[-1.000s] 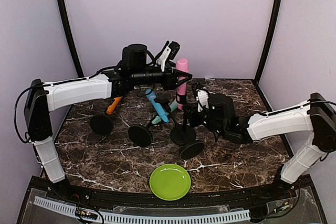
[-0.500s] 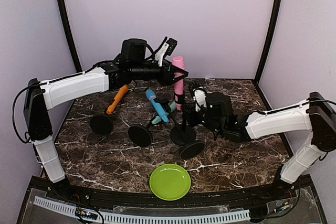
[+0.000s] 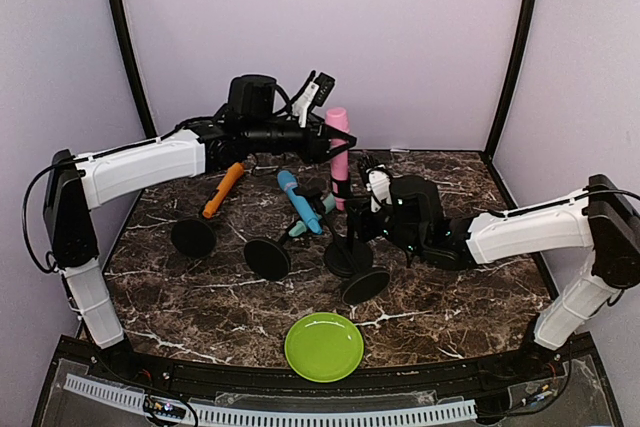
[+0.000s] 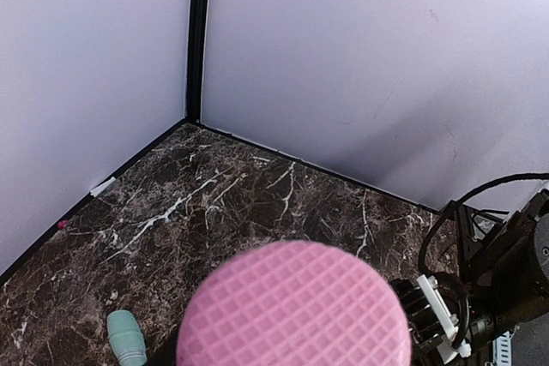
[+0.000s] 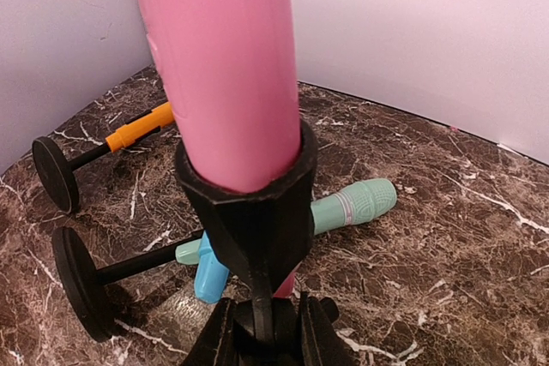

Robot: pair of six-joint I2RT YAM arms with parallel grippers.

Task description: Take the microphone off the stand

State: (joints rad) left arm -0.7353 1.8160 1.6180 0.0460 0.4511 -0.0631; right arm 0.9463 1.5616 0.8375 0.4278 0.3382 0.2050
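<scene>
Microphone (image 3: 339, 147), pink, has tilted upright and edged up at the tabletop's (image 3: 190, 292) far centre, yet remains seated in the stand (image 5: 256, 216). Left jaws grasp it; right jaws clench the stand's pole.

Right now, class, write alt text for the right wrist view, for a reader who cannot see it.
A pink microphone stands upright in the clip of a black stand, filling the view, while the right gripper clasps the stem below. Behind, a teal microphone and an orange microphone lie on the marble table.
</scene>
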